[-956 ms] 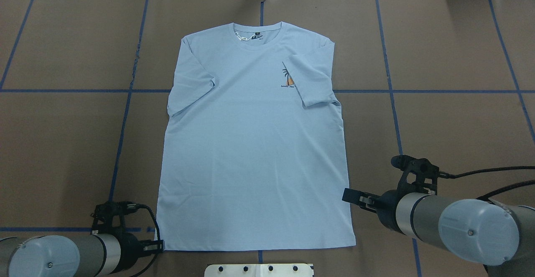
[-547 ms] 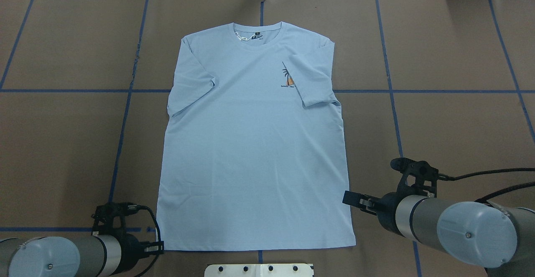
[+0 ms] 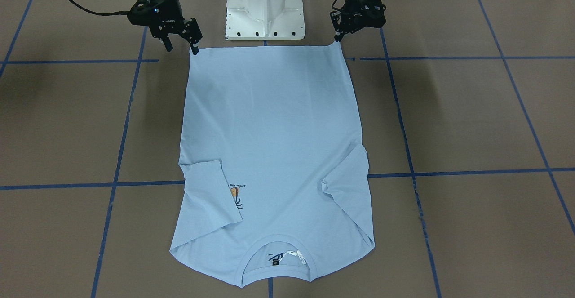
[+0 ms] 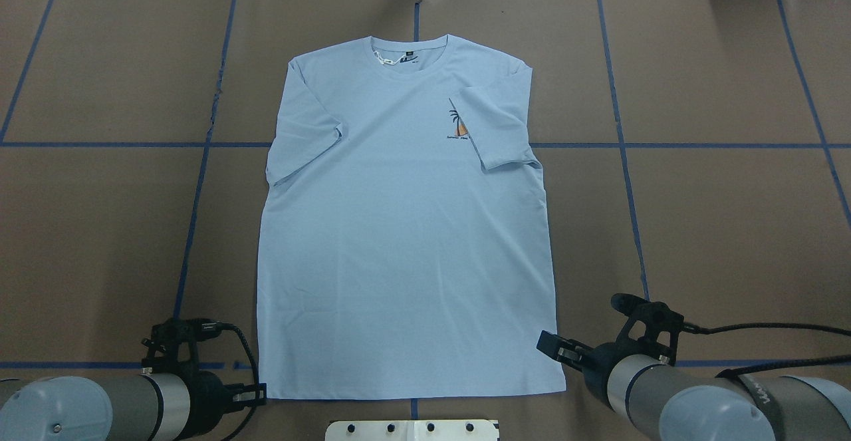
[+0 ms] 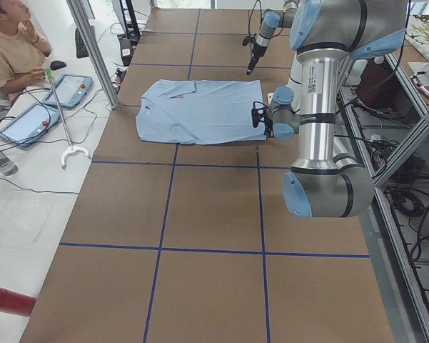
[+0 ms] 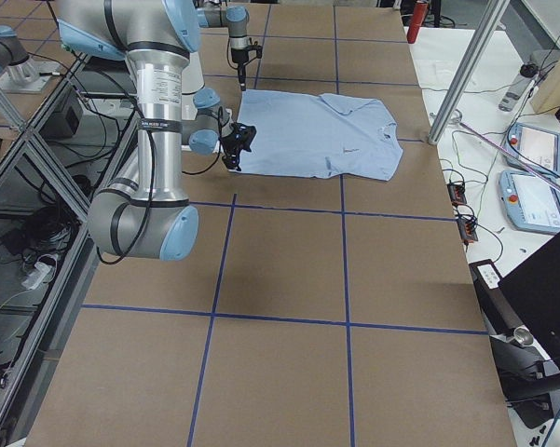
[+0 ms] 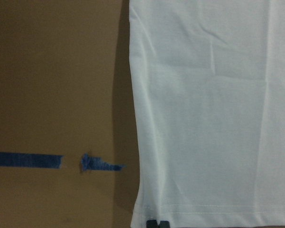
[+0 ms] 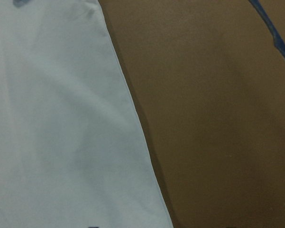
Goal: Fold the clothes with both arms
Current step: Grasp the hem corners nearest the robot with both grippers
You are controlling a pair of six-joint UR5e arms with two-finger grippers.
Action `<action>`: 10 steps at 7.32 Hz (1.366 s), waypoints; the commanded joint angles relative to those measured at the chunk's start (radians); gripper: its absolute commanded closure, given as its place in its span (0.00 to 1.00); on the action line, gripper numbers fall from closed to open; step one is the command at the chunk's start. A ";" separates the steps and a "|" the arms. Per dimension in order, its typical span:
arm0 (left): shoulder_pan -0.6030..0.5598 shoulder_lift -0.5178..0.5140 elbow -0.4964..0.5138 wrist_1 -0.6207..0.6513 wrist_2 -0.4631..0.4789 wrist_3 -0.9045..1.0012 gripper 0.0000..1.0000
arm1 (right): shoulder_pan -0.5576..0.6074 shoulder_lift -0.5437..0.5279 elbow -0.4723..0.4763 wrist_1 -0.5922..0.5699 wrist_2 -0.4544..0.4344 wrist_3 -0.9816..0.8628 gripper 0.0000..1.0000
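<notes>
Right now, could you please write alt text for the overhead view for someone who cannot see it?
A light blue T-shirt lies flat on a brown table, collar away from the robot. The left tool sits at its near left hem corner, the right tool by the right one.

One T-shirt [image 4: 405,241], two arms [image 4: 149,398]

The left arm [image 4: 133,401] and the right arm [image 4: 671,408] are built of silver-grey tubes and are capped in light blue, with a small screw set in each cap. Black cables [image 4: 771,326] are run to the wrists. A black left gripper [image 3: 337,38] and right gripper [image 3: 183,50] are fitted. Between the arms stands a white base [image 3: 265,6] with dark bolts.
</notes>
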 commanded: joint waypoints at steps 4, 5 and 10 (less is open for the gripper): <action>0.000 0.000 -0.008 0.000 -0.002 -0.009 1.00 | -0.084 0.009 -0.059 -0.001 -0.043 0.077 0.41; 0.002 -0.002 -0.010 0.000 0.000 -0.011 1.00 | -0.084 0.009 -0.059 -0.001 -0.043 0.077 0.46; 0.000 0.001 -0.023 0.000 -0.002 -0.011 1.00 | -0.089 0.010 -0.059 0.000 -0.045 0.076 0.62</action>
